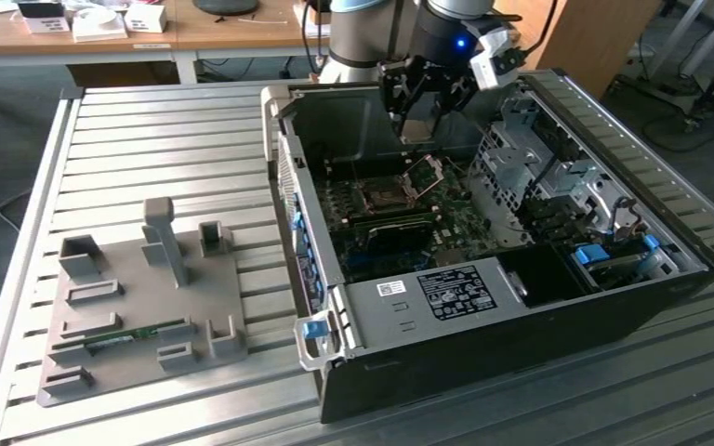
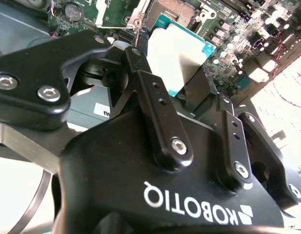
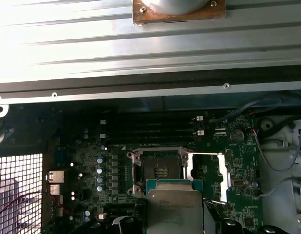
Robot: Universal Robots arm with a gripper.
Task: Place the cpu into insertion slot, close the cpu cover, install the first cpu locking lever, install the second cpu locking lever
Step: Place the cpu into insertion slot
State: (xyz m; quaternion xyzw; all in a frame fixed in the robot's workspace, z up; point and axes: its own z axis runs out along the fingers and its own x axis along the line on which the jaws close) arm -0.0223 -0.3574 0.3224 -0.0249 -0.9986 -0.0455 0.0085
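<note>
While the black fingers (image 2: 150,90) clamp the thin square greyish-gold cpu (image 3: 174,212) by its edges, it hangs just above the square dark insertion slot (image 3: 160,170) inside the black computer case (image 1: 482,353). The silvery windowed cpu cover (image 3: 189,168) stands flipped open beside the slot.
</note>
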